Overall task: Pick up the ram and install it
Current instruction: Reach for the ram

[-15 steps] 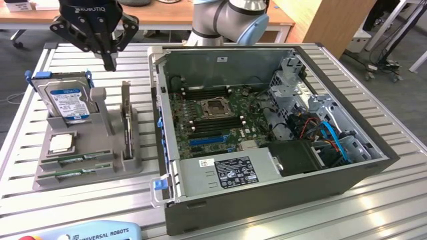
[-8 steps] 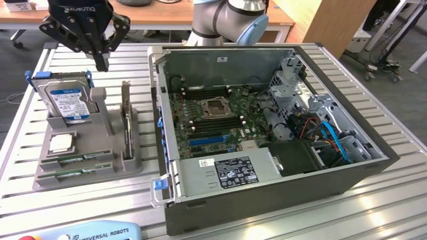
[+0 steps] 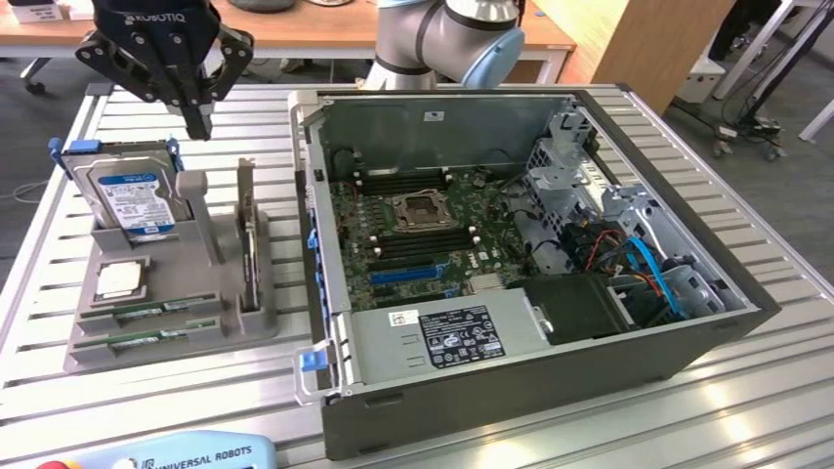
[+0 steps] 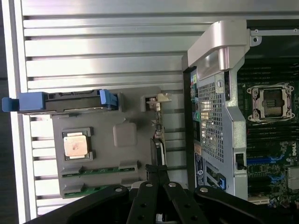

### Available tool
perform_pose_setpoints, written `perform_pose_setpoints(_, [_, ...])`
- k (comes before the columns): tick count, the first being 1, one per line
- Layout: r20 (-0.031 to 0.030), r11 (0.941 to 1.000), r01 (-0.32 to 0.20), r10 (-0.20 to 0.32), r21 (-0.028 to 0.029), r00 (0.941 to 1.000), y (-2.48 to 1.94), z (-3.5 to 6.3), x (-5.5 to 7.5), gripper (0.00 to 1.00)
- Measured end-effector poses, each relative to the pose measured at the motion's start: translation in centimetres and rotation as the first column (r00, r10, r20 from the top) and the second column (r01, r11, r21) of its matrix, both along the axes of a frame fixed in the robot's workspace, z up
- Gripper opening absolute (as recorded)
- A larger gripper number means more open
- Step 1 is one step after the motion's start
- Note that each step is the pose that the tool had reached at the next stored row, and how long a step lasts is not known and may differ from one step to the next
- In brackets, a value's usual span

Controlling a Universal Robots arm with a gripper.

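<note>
Gripper [image 3: 195,122] hangs in the air above the far end of the grey holder [image 3: 195,327], over the worktop [image 3: 39,293], beside the hard drive [image 3: 131,195] that stands on edge in its slot. Fingers are closed together, tips meeting, nothing between them; the wrist view shows the gripper [image 4: 158,170] with its two black fingers [image 4: 150,169] pressed tip to tip and empty. The ram is not picked up: ram stick [image 3: 156,311] lies flat in a slot at the near end of the holder, and the second ram stick [image 3: 150,337] lies in the next slot just beside it, parallel, both green and thin. Both are well apart from the fingers, at the opposite end of the holder from the hard drive, with the square silver processor [image 3: 120,280] sitting between the drive and the sticks. In the wrist view, ram stick [image 4: 100,171] and second ram stick [image 4: 86,190] lie seated in the holder [image 4: 125,135], processor [image 4: 76,144] next to them, hard drive [image 4: 65,100] seen edge-on with blue tabs, slatted worktop [image 4: 103,46] beyond. The open computer case [image 3: 521,244] lies on its side to the exterior view's right of the holder, just beside it, motherboard exposed, empty processor socket [image 3: 424,210] in the middle with long dark memory slots on either side. The case [image 4: 219,46] and socket [image 4: 270,102] also show in the wrist view. A blue pendant [image 3: 183,454] lies at the near worktop edge.
</note>
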State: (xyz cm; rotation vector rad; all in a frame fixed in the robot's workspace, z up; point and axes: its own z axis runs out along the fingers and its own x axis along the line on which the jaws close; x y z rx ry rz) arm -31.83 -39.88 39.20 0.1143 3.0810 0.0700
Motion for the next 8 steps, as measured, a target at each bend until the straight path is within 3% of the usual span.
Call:
perform_pose_setpoints(4, [-0.002, 1.0, 0.0, 0.0, -0.0001, 1.0, 0.0, 0.0, 0.01, 0.1])
perform_pose_setpoints(6, [-0.0152, 1.0, 0.0, 0.0, -0.0001, 0.9999, 0.0, 0.0, 0.03, 0.1])
perform_pose_setpoints(8, [-0.033, 1.0, 0.0, 0.0, -0.0001, 0.9995, 0.0, 0.0, 0.05, 0.1])
